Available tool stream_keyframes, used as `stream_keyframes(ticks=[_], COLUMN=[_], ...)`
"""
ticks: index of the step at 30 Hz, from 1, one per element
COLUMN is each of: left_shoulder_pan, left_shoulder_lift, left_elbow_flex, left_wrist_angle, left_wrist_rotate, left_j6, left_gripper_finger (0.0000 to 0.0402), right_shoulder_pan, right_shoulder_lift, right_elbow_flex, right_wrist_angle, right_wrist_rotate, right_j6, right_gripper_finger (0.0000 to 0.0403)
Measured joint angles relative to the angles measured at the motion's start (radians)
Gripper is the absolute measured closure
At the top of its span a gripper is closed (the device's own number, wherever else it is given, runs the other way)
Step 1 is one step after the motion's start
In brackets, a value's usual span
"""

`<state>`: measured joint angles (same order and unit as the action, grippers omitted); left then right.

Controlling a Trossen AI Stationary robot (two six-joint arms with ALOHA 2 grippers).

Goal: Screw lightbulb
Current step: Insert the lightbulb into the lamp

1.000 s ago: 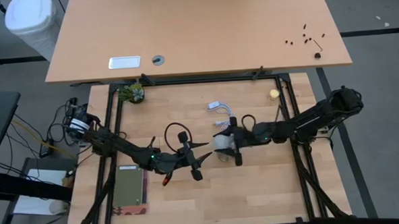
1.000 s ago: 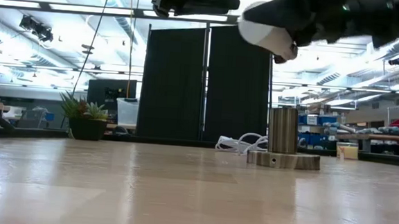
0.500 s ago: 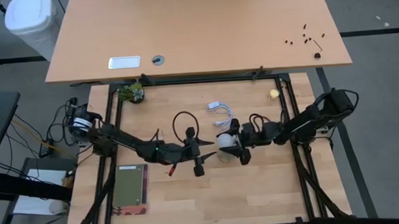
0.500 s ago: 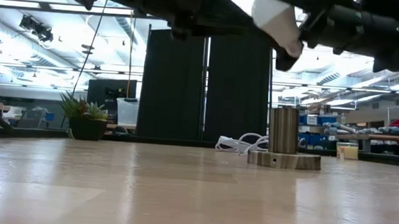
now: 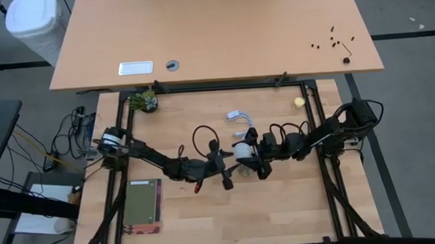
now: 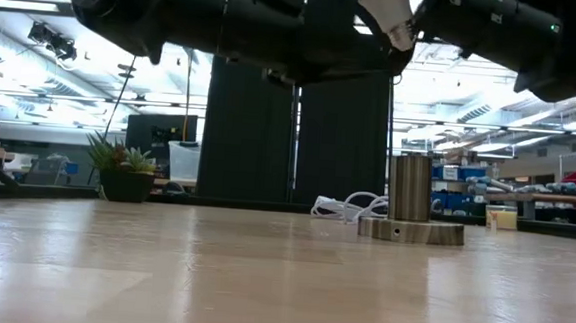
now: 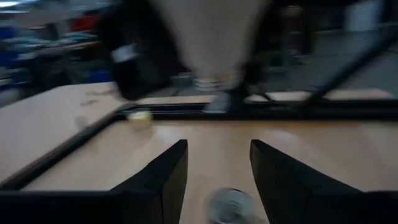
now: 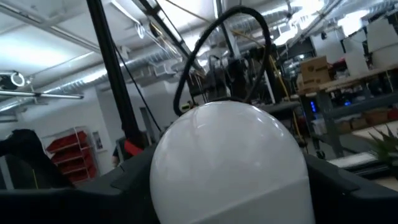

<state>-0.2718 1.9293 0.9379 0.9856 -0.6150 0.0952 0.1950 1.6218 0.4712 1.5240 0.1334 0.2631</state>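
My right gripper [image 5: 251,156] is shut on the white frosted lightbulb [image 5: 241,149] high above the table's middle. In the low view the bulb [image 6: 386,7] is tilted, with its grey screw base [image 6: 405,34] lowest. The metal socket [image 6: 410,189] stands upright on its round disc base [image 6: 410,231] on the table, below the bulb and apart from it. My left gripper [image 5: 226,174] is open and empty, just left of the bulb. In the left wrist view its fingers [image 7: 168,180] stand apart, with the bulb's base [image 7: 211,79] beyond them and the socket [image 7: 227,205] below. My right gripper pinches the bulb's rounded globe [image 8: 230,155] between its two fingers, one on each side. The fingers come level from the table's right. The bulb is lifted clear, its screw base [image 7: 211,79] pointing down toward the socket without touching it.
A white cord [image 5: 239,118] lies behind the socket. A small potted plant [image 5: 143,102] stands at the far left and a yellowish jar [image 5: 299,101] at the far right. A flat green board [image 5: 142,206] lies near left. Black frame rails [image 5: 201,88] border the table.
My left gripper has gone toward the table's right, close up to the bulb. My right gripper has gone up and a little toward the far edge with the bulb, which now hangs higher over the socket.
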Motion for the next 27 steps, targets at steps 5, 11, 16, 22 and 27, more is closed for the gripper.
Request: stream_keyframes(ticks=[5, 11, 16, 22, 27], left_shoulder_pan=[0.008, 0.035, 0.042, 0.043, 0.043], left_shoulder_lift=[0.005, 0.005, 0.006, 0.006, 0.006], left_elbow_flex=[0.036, 0.078, 0.110, 0.119, 0.119], left_wrist_angle=[0.014, -0.015, -0.039, -0.042, -0.035], left_wrist_rotate=[-0.075, 0.075, 0.092, 0.094, 0.104], left_j6=[0.007, 0.005, 0.005, 0.004, 0.004], left_gripper_finger=[0.0217, 0.0208, 0.0208, 0.0208, 0.0210], right_shoulder_pan=[0.000, 0.000, 0.000, 0.000, 0.000], right_shoulder_lift=[-0.001, 0.005, 0.005, 0.004, 0.003], right_elbow_flex=[0.006, 0.011, 0.011, 0.011, 0.012], right_wrist_angle=[0.000, 0.004, 0.004, 0.000, -0.006], right_wrist_rotate=[-0.001, 0.000, 0.001, 0.002, 0.000], right_j6=[-0.003, -0.004, -0.006, -0.016, -0.007], right_gripper_finger=[0.0119, 0.0119, 0.0119, 0.0119, 0.0119])
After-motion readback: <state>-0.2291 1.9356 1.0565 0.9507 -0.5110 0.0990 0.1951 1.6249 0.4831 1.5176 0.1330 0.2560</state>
